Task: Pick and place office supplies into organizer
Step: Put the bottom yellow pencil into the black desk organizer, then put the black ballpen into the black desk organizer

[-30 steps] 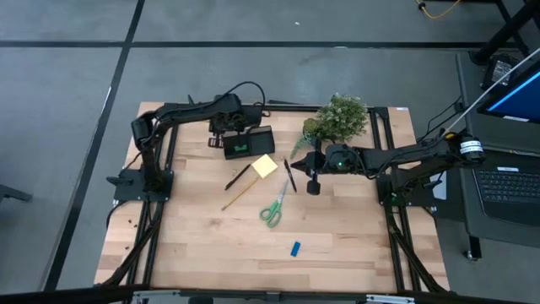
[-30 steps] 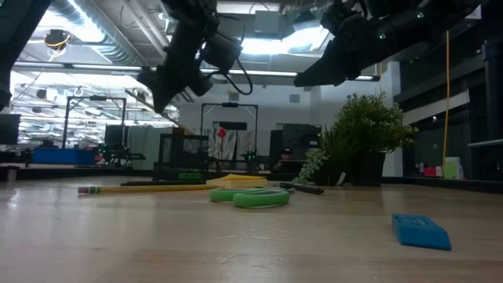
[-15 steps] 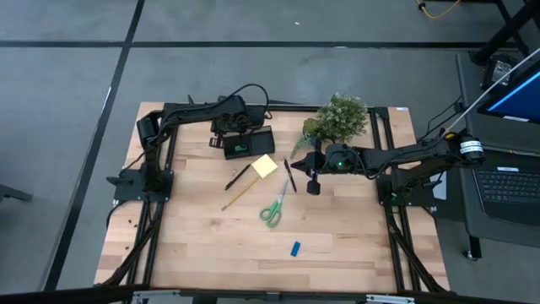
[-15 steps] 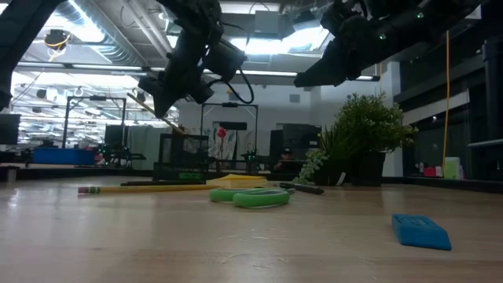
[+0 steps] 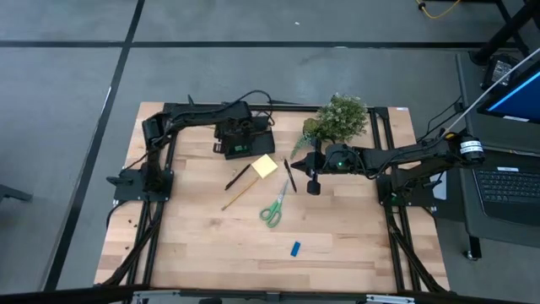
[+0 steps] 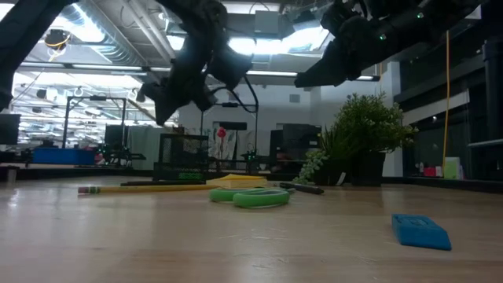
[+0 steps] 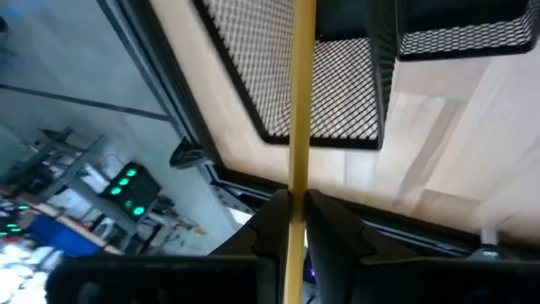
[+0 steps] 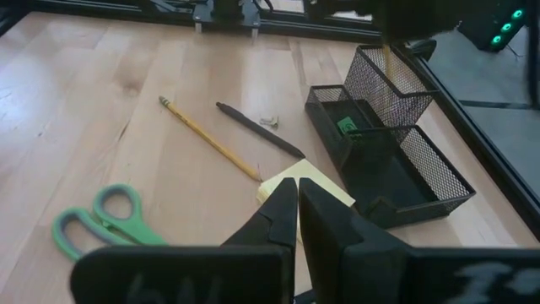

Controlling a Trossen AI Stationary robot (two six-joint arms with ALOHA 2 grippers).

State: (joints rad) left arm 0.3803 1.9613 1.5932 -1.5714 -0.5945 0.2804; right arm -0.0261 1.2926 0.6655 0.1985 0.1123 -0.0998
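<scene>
Low view — wooden table [image 6: 236, 244], workshop behind.

No legible text, label, brand or number anywhere, perhaps only for want of a clearer view.

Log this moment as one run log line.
left tool: shut on yellow pencil, above organizer | right tool: shut, empty, near sticky-note pad | scissors, blue piece: on table
</scene>
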